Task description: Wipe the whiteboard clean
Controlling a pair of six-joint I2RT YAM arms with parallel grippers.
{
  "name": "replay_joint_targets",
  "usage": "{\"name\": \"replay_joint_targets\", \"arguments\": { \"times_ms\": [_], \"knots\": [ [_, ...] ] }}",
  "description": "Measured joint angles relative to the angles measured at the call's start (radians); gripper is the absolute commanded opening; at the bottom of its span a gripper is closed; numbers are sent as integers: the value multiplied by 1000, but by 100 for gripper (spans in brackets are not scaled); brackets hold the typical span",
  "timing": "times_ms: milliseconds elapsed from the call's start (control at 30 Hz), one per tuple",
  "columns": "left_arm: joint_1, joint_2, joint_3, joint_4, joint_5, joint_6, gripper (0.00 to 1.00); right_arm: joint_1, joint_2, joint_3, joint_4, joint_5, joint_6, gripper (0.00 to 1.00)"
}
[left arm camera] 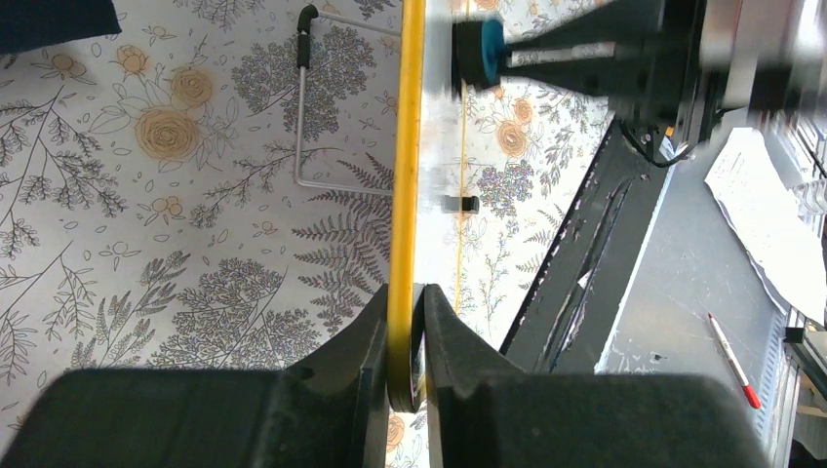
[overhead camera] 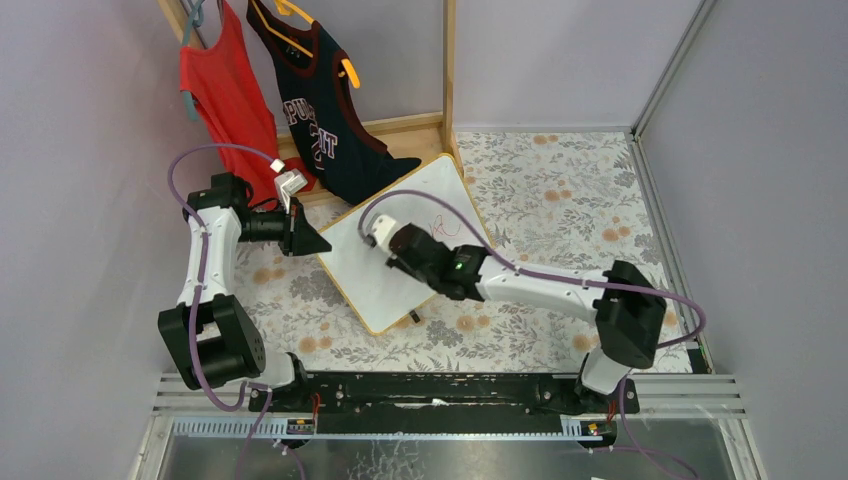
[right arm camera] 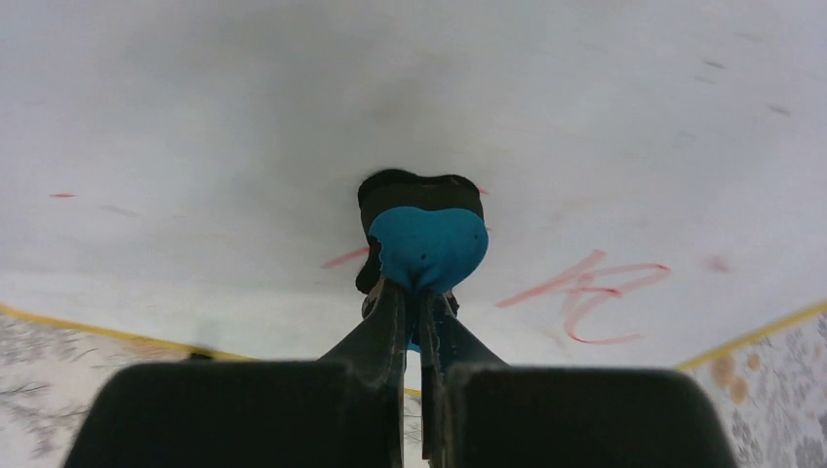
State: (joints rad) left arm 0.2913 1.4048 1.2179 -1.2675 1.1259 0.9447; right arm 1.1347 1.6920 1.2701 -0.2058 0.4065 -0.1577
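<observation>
Whiteboard (overhead camera: 360, 275) stands mid-table, left gripper (left arm camera: 405, 302) clamped on its 9 o'clock frame edge. Right gripper (right arm camera: 414, 292) pinches blue eraser (right arm camera: 427, 244) against it. Red marks (right arm camera: 590, 292) show at eraser's 3 o'clock; erasing judged unfinished.

Whiteboard (overhead camera: 368, 282) wood-framed, set diagonal; red marks on face

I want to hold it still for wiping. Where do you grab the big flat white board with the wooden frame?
Pinch the wood-framed white whiteboard by its thin frame edge, coming in from the left side. Its flat face is too wide, but the slim edge fits between two fingers, as the left gripper shows.
</observation>
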Motion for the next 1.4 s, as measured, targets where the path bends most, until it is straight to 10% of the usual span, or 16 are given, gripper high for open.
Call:
{"name": "replay_joint_targets", "arguments": {
  "times_ms": [1400],
  "knots": [
    [-1,-8,-6,-16,-17,-6,0,-81,-21,31,9,-35,21,0]
  ]
}}
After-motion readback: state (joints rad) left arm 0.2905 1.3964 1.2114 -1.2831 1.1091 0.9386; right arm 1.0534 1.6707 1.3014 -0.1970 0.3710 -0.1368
